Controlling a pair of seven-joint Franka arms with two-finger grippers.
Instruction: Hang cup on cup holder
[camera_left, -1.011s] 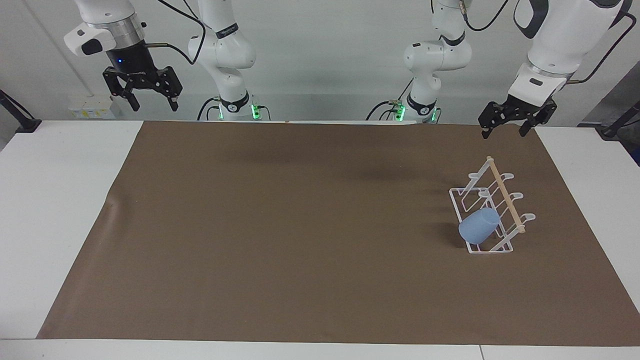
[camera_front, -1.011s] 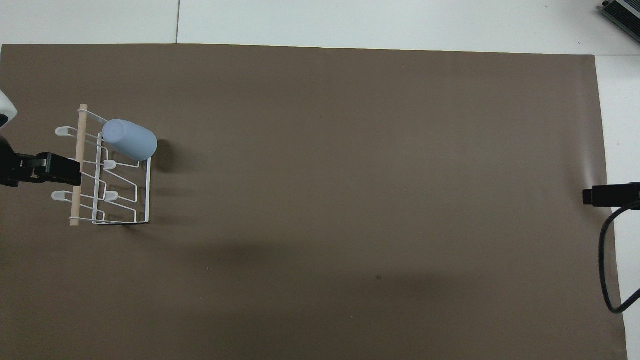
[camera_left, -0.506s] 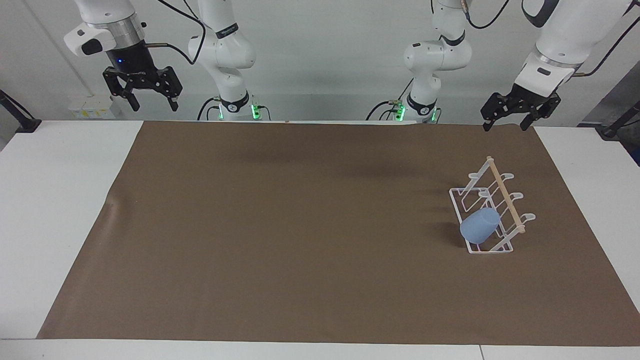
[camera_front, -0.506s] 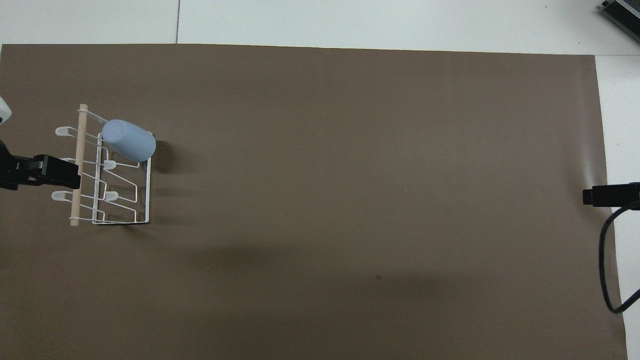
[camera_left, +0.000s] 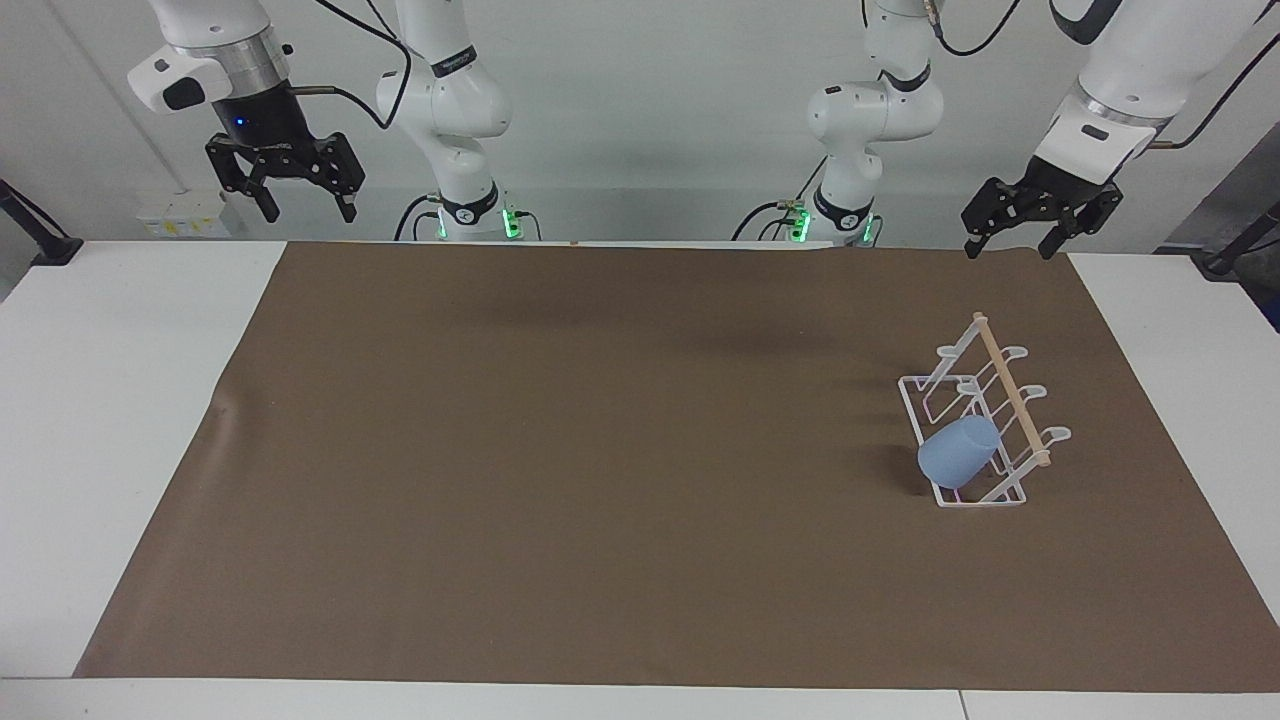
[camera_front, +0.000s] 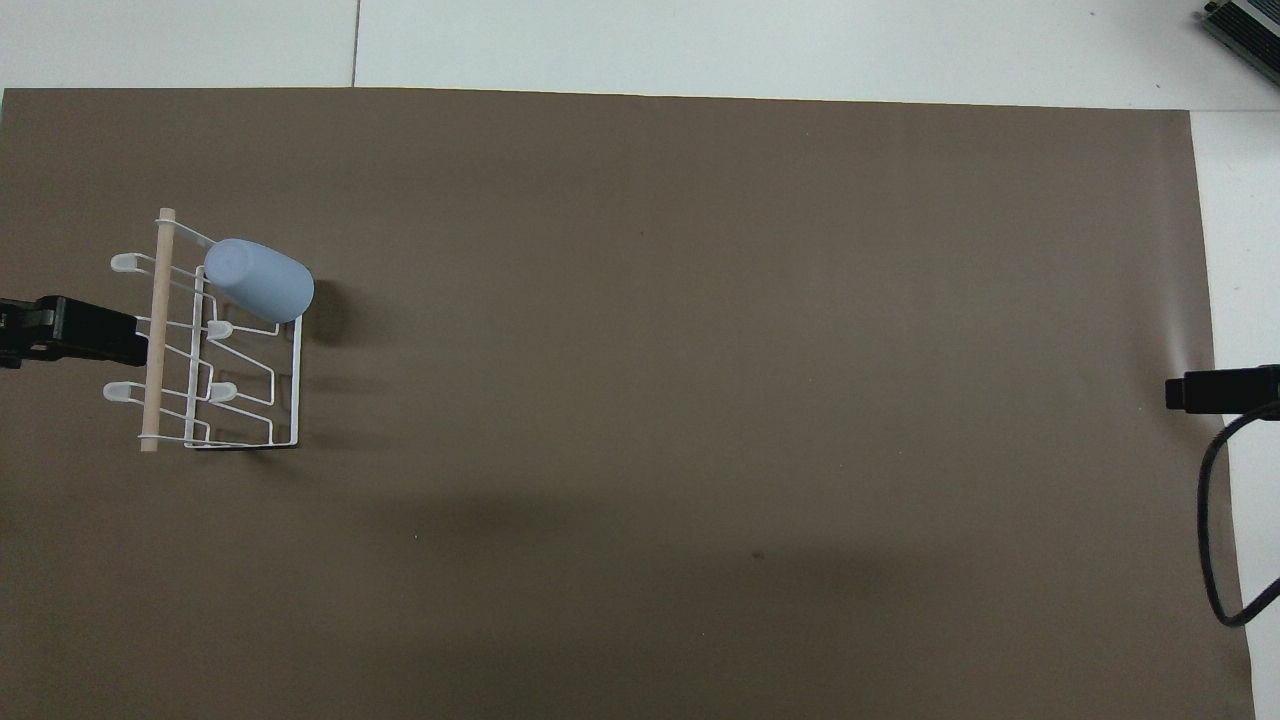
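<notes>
The light-blue cup sits tilted over a prong of the white wire cup holder, at the holder's end farthest from the robots. It also shows in the overhead view, on the cup holder. My left gripper is open and empty, raised well above the brown mat and clear of the holder; in the overhead view its tip shows beside the dowel. My right gripper is open and empty, and waits high at the right arm's end.
A brown mat covers most of the white table. A black cable hangs by the right gripper. The arm bases stand along the table's edge nearest the robots.
My left gripper has barely moved. The cup stays on its prong. The right arm has not moved.
</notes>
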